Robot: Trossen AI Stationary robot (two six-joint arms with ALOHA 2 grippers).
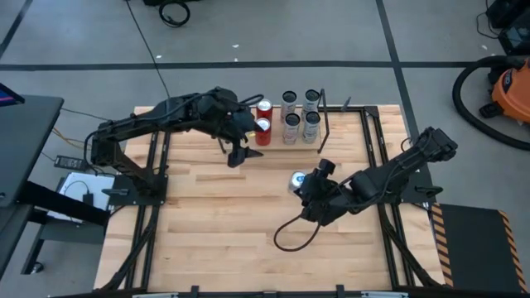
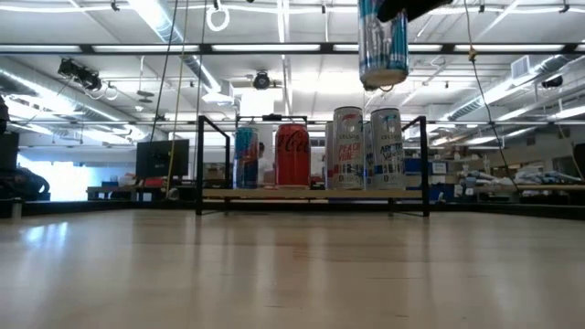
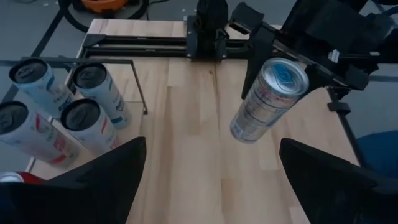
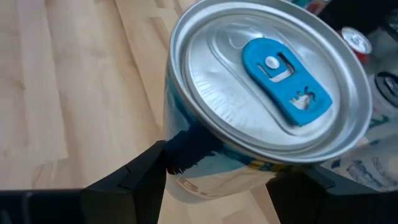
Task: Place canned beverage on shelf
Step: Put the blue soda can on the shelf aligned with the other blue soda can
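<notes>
A silver and blue can [image 4: 267,81] with a blue pull tab hangs high above the table [image 1: 248,223], with my right gripper [image 1: 301,189] shut on it. The can also shows at the top of the low view [image 2: 382,46] and in the left wrist view [image 3: 267,102]. The shelf [image 2: 311,194] stands at the table's far edge and bears two red cans [image 1: 263,118], a blue one [image 2: 245,157] and several silver ones [image 1: 300,114], all standing on their bases. My left gripper [image 1: 235,157] hovers open just in front of the red cans. My right gripper pinches the can's side wall just under the top rim [image 4: 186,143] between its two fingers [image 4: 134,180], one on each side. The fingers come slanting down from the table's near right. The can is lifted clear of the table, its top up and its body below the fingers.
Thin black upright rods [image 1: 325,124] stand at the shelf's corners. A black cable loop [image 1: 291,236] hangs above the table from my right arm. Bare wood lies between the shelf and the near edge.
</notes>
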